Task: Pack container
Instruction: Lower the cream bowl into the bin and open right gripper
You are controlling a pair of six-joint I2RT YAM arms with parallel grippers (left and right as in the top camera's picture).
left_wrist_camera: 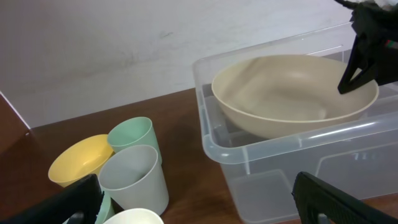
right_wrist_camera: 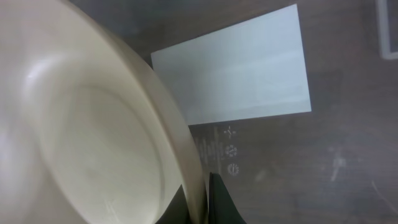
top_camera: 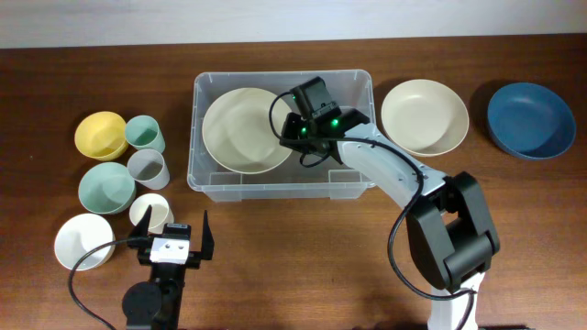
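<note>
Cups (top_camera: 145, 134) and small bowls (top_camera: 101, 135) stood at the left, near the left gripper (top_camera: 173, 231), which had its jaws spread wide and held nothing. The container (top_camera: 348, 179) sat mid-table. Inside it, the right gripper (top_camera: 293, 136) pinched the rim of a cream bowl (top_camera: 243, 130). The white label (right_wrist_camera: 233, 71) on the container's base bore no legible writing. A second cream bowl (top_camera: 424, 116) and a blue bowl (top_camera: 530, 119) lay to the right.

The wooden table (top_camera: 293, 270) carries the container (top_camera: 275, 190), scattered bowls (top_camera: 424, 116) and several cups (top_camera: 147, 169).
</note>
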